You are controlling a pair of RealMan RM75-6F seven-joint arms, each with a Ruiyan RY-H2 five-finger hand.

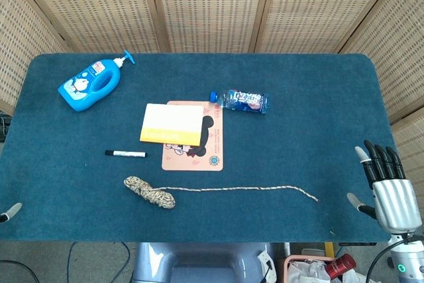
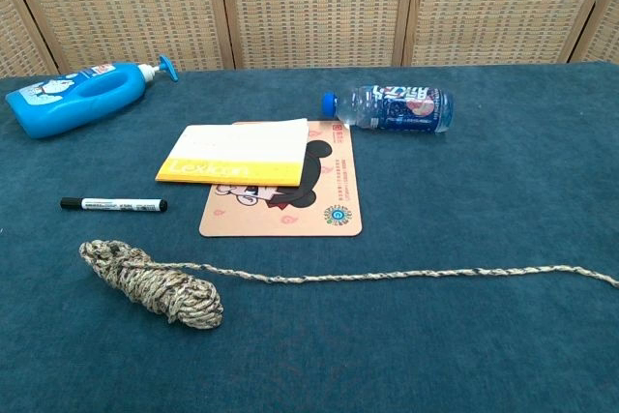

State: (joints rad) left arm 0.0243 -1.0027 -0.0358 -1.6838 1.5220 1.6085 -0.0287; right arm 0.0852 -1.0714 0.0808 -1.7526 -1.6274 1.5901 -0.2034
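- The table (image 1: 318, 84) has a dark blue-green cloth on it, and everything lies on that cloth.
- The rope (image 1: 151, 192) is my landmark. It is a speckled bundle near the front edge of the table, with one long loose tail running off to the right. The tail's far end is the thing nearest to the right hand, but the two are apart.
- The right hand (image 1: 387, 187) is at the right edge of the table, off past the end of the rope's tail. Its fingers are straight and spread, pointing up the table, and it holds nothing.
- The left hand (image 1: 9, 211) shows only as a small grey tip at the left edge of the head view, well to the left of the rope bundle (I cannot tell how its fingers lie).
- The blue soap bottle (image 1: 89, 83) lies on its side far behind the rope bundle, toward the back left, with its pump pointing right.
- The pink cartoon mat (image 1: 204, 150) lies flat just behind the rope's tail.
- The yellow and white pad (image 1: 172, 124) lies on the mat's back left part, behind the rope.
- The water bottle (image 1: 242, 101) lies on its side behind the rope's tail, just past the mat, with its blue cap pointing left.
- The black marker (image 1: 126, 154) lies flat just behind the rope bundle, to the left of the mat.
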